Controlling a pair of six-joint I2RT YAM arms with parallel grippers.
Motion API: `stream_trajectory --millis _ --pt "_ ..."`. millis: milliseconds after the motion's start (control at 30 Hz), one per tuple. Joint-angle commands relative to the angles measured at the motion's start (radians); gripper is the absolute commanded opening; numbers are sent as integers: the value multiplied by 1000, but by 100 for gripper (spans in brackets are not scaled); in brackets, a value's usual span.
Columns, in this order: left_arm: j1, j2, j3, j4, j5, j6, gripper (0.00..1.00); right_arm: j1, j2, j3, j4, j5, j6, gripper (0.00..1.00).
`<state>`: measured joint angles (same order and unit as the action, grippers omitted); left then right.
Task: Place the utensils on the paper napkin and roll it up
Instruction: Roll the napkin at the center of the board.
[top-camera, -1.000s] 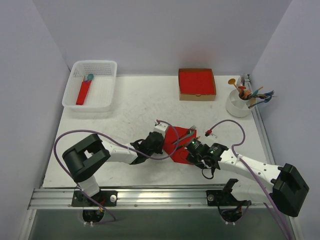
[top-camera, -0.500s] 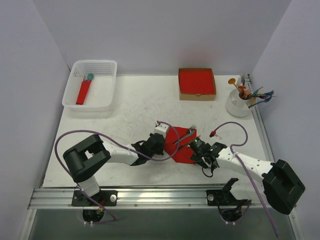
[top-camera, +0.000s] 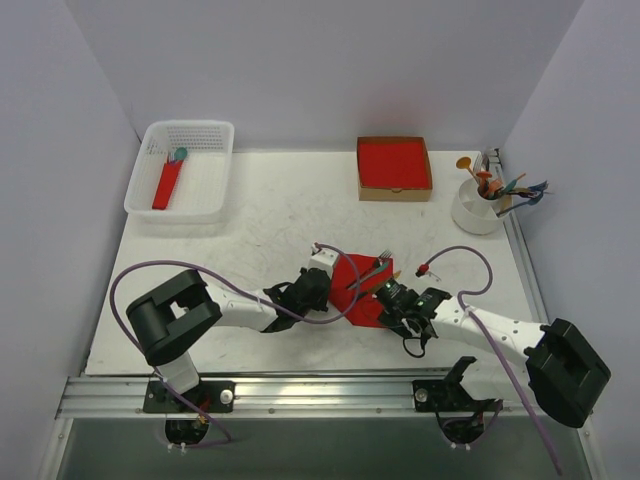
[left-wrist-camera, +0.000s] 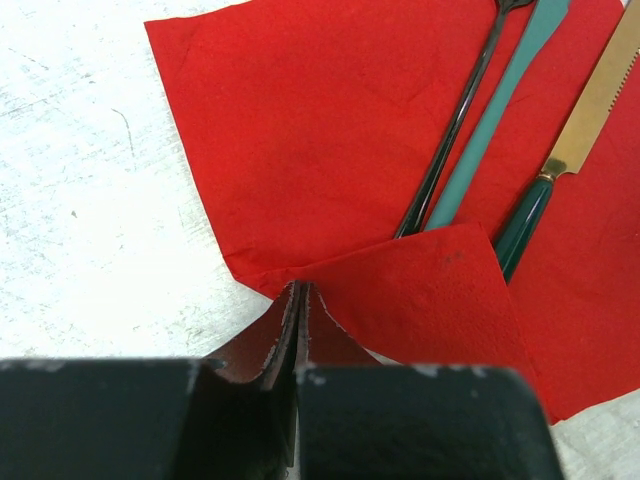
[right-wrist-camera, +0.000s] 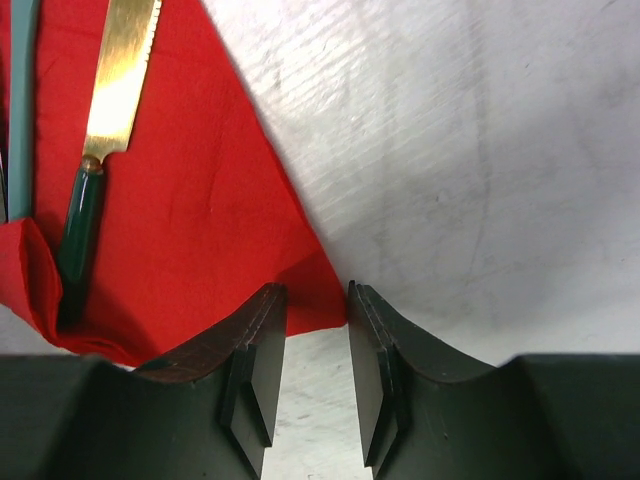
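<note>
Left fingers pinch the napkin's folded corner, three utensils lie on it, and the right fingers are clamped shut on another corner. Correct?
No. The right wrist view shows the right fingers apart, a gap between them at the napkin corner. The left fingers do pinch the folded corner, with three utensils on it.

High rear overview; two close downward wrist views, both on the paper napkin (left-wrist-camera: 330, 130)

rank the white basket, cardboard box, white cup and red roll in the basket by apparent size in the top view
1. white basket
2. cardboard box
3. white cup
4. red roll, long but much narrower than the cup
</note>
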<state>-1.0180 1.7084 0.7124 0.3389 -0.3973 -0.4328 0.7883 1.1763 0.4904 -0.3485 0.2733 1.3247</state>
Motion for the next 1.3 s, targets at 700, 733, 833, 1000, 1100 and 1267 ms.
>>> stream_trajectory --millis 700,733,833,1000,1100,1267 --pt "-16 -12 16 -21 -17 43 4 92 103 86 -184 89 145 23" --pt "-17 -10 19 -20 -17 46 4 91 102 88 -185 89 142 24" --pt "-16 -7 24 -20 -14 48 4 92 95 91 -185 89 140 31" --pt "-19 -10 21 -17 -14 49 4 92 83 70 -172 87 142 29" --pt "-19 -10 18 -15 -14 49 4 92 85 71 -172 93 140 22" --pt "-22 -7 22 -20 -15 52 4 92 86 91 -195 112 142 16"
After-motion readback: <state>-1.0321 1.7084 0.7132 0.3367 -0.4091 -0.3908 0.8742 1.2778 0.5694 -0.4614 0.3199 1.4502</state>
